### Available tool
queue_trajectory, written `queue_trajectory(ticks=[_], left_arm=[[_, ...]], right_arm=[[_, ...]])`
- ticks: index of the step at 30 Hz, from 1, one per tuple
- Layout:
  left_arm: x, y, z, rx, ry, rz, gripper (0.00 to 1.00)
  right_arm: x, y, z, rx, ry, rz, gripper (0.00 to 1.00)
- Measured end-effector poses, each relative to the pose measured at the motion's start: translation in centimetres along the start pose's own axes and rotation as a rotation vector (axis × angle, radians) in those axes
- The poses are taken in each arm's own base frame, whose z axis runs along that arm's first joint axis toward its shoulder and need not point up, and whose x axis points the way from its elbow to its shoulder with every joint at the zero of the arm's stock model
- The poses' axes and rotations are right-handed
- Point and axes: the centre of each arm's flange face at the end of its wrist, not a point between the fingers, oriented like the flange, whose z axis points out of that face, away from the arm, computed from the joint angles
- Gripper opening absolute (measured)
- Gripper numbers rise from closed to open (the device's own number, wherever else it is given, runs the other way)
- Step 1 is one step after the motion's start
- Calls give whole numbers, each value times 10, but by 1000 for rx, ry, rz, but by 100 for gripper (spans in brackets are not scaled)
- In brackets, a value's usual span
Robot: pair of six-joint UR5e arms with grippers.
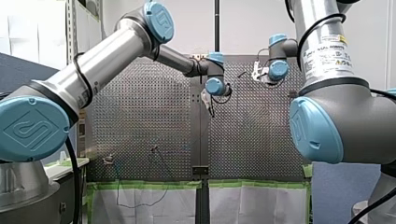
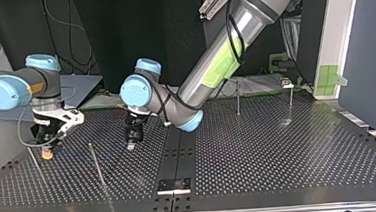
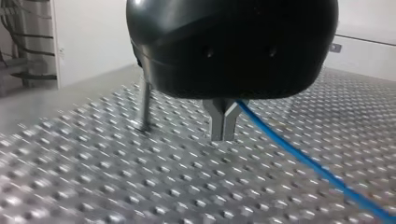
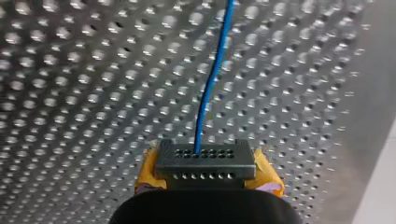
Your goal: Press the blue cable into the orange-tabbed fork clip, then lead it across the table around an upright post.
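Blue cable (image 4: 213, 77): clamped in my left end effector (image 3: 223, 125) beside the upright post (image 3: 146, 105) and my right end effector (image 4: 205, 162), ready for routing.

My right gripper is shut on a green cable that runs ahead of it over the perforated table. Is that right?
Not quite. The right wrist view shows the cable is blue, not green. The rest holds: my right gripper is shut on it, and it runs ahead over the perforated table.

arms (image 2: 223, 58) (image 2: 19, 87): 2 | grippers (image 2: 131, 144) (image 2: 45, 142): 2 | blue cable (image 4: 211, 81): 1 | orange-tabbed clip (image 2: 45, 155): 1 | upright posts (image 2: 36, 165) (image 2: 97, 167) (image 2: 237, 97) (image 2: 291, 101): 4, two near the clip
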Motion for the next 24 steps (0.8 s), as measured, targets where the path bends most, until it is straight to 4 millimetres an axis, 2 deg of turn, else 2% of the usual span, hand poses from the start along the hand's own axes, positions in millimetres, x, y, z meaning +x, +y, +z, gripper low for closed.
queue_trajectory(ticks=[1,2,3,4,5,7,8,9,10,14,24], left_arm=[[3,1,0,-1,3,0,4],[5,2,1,-2,6,0,21],[6,2,1,-2,7,-1,21],[7,3,1,-1,6,-2,35],[8,3,2,0,5,-3,55],[8,3,2,-1,4,-3,55],[8,4,2,-3,2,-3,90],[8,4,2,-4,2,-4,90],[8,4,2,-5,2,-4,100],[8,5,2,-19,3,-7,100],[10,8,-1,-41,21,-2,100]], right_arm=[[-4,-1,-1,1,-5,0,0],[-7,-2,-2,2,-10,-1,0],[-12,-3,-4,4,-15,-1,0],[-15,-4,-5,6,-18,-1,0],[-19,-5,-6,8,-21,-1,0],[-28,-8,-10,12,-25,0,0],[-31,-9,-11,14,-26,2,0],[-37,-11,-13,16,-27,6,0],[-40,-11,-14,16,-28,9,0],[-61,-12,-19,6,-38,19,0],[-144,-4,-23,-19,-119,18,0]])
